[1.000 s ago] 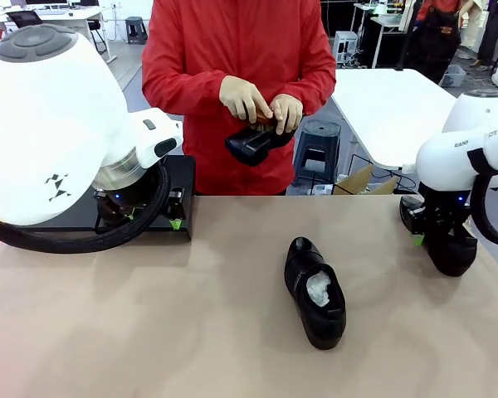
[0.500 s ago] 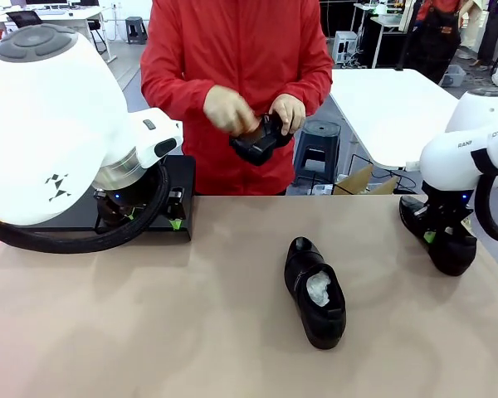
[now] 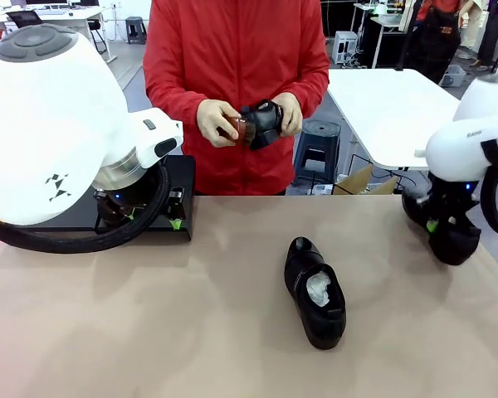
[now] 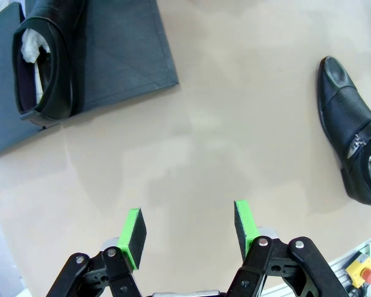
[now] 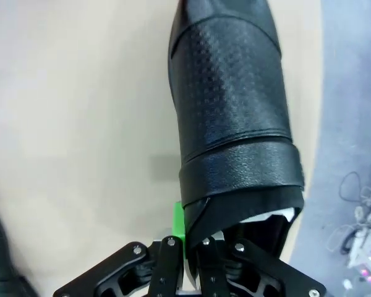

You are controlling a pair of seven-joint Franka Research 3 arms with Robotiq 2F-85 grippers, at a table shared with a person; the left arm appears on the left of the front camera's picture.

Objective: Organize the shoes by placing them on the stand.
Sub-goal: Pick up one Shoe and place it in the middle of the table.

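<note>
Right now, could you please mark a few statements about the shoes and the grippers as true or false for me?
1. The left gripper holds a shoe. False: it is open and empty.
2. A stuffed shoe lies on the stand. True.
3. The right gripper is shut on the right-hand shoe. True.
4. The person's hands are empty. False: they hold a glossy shoe.
5. The middle shoe has white paper inside. True.

Beyond the tan table stand a white table, a dark stool and a cardboard box.
</note>
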